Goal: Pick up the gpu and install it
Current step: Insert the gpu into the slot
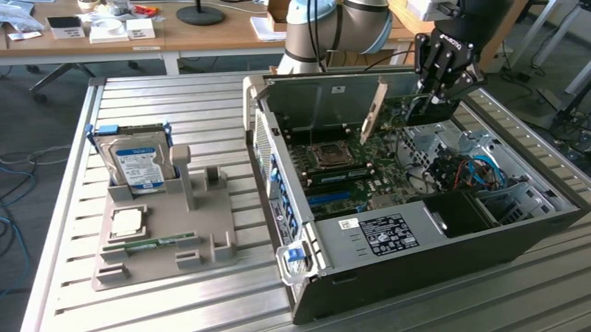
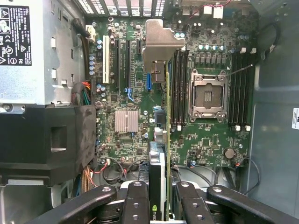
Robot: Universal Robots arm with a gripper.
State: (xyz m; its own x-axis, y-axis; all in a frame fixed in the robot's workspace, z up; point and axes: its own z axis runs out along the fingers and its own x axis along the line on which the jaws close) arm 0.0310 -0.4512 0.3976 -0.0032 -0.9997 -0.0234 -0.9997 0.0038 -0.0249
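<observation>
Wrist view | jaws clamped on gpu [image 2: 157, 172] above motherboard [image 2: 205, 140] | power-supply label [image 2: 16, 35] text too small to read

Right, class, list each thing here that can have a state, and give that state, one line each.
gpu: held edge-down over the motherboard, not seated.
gripper: shut on the gpu.
computer case: lying on its side, open.
processor socket: empty.
hard drive: standing in the grey holder, outside the case.
memory stick: lying in the grey holder.
</observation>
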